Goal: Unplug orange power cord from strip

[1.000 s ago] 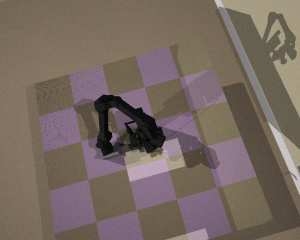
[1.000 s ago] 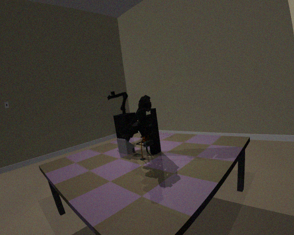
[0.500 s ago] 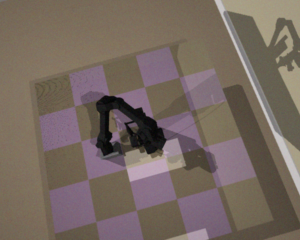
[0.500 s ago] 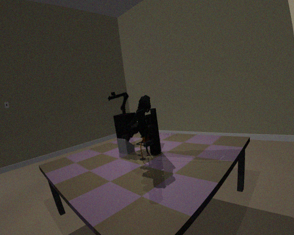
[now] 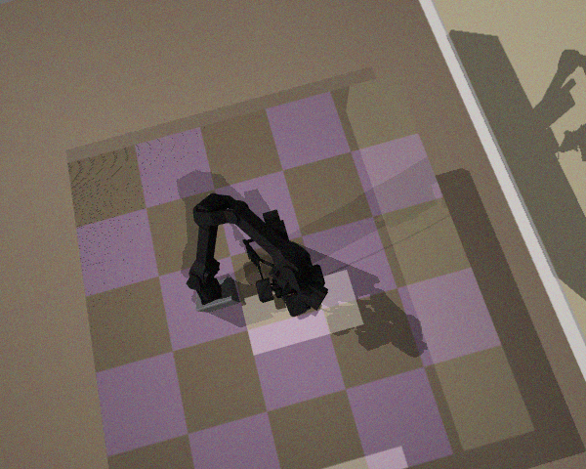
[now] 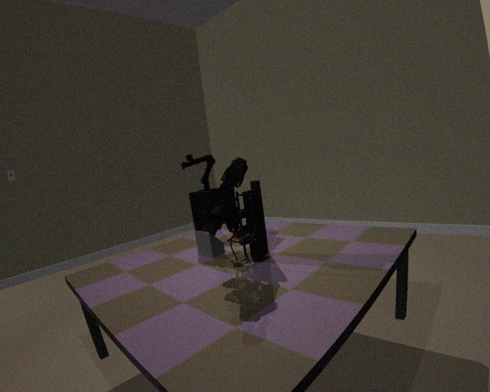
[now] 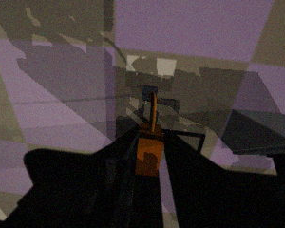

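Note:
My gripper [image 6: 238,232] [image 7: 151,131] is shut on the orange plug [image 7: 149,156]. The plug sits upright between the two black fingers in the wrist view. An orange cord [image 6: 231,249] [image 7: 153,111] leaves the plug; in the exterior view it hangs towards the table. A small dark block [image 7: 149,91] shows near the cord's far end. I cannot make out the power strip for certain among the black shapes. Whether the plug's prongs are in a socket is hidden.
The checkered table [image 5: 303,375] [image 6: 190,320] carries the black arm [image 5: 253,224]. A tall black post [image 6: 259,223] and a grey block [image 6: 207,244] flank the gripper in the exterior view. A thin black frame [image 7: 202,142] and a dark slab [image 7: 256,130] lie right of the fingers.

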Robot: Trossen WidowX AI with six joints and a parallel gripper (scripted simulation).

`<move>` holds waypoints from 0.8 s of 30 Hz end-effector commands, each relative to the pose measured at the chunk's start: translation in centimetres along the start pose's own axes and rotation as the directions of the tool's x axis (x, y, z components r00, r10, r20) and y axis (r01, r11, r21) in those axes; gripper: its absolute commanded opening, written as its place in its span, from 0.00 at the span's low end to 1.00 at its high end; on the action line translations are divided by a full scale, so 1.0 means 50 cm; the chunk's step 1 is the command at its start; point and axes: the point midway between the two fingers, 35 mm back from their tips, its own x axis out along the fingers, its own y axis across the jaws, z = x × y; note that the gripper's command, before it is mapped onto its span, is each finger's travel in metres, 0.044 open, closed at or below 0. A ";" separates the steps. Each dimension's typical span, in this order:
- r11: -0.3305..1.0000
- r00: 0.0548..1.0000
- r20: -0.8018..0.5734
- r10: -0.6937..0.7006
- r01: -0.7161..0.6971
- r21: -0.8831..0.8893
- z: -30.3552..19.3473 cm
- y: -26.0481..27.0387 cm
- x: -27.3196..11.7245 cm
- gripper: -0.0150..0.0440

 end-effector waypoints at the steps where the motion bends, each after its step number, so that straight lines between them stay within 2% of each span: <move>1: 1.000 1.000 0.008 0.008 -0.008 -0.005 0.017 0.001 -0.008 0.25; 4: 1.000 1.000 0.008 0.008 -0.008 -0.005 0.027 0.000 -0.009 0.25; 17: 1.000 1.000 0.005 0.009 -0.009 -0.005 0.014 -0.001 -0.003 0.83; 21: 1.000 1.000 0.007 0.009 -0.009 -0.005 0.053 0.002 -0.013 1.00; 24: 1.000 1.000 0.010 0.009 -0.009 -0.005 0.114 0.001 -0.026 1.00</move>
